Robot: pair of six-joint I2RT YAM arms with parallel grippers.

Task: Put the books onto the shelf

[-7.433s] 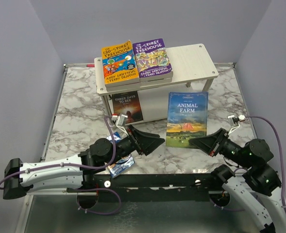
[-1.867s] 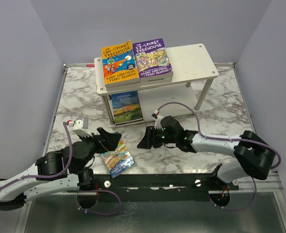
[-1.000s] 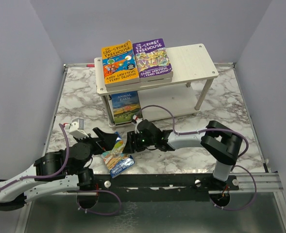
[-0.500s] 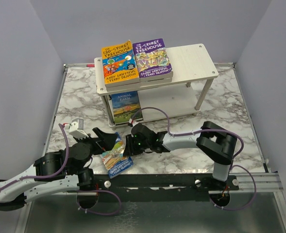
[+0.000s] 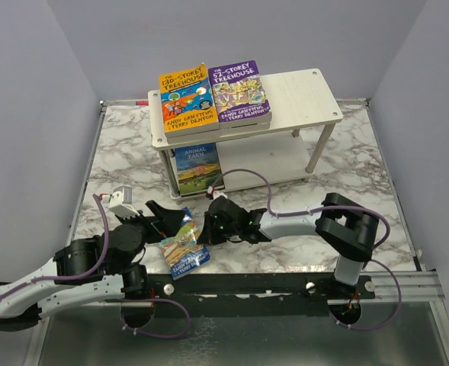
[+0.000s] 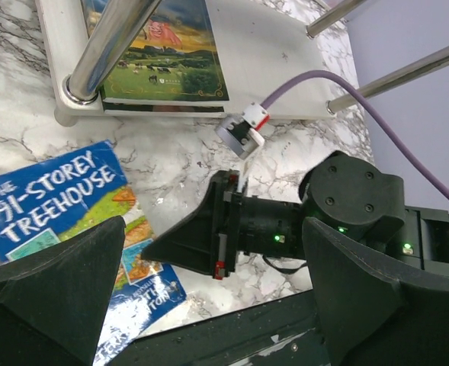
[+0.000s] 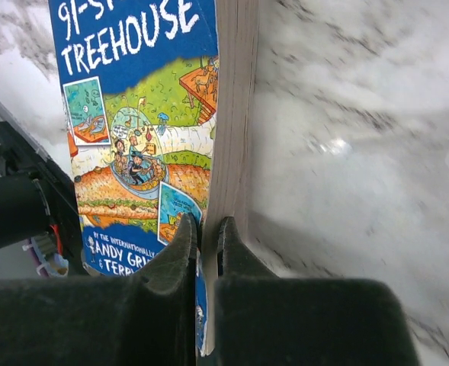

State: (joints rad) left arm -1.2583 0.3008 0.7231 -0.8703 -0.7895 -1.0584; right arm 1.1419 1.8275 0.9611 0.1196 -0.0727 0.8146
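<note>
Blue Treehouse book point(image 7: 140, 137) pinched at its edge by right gripper point(image 7: 207, 226); left gripper point(image 6: 214, 252) spread wide

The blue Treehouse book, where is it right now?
In the top view the blue Treehouse book lies on the marble table near the front edge, left of centre, between the left gripper and the right gripper, which pinches its edge.

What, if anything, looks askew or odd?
The blue 91-Storey Treehouse book lies skewed; jaws of the right gripper seem shut on only its cover, not the whole block.
</note>
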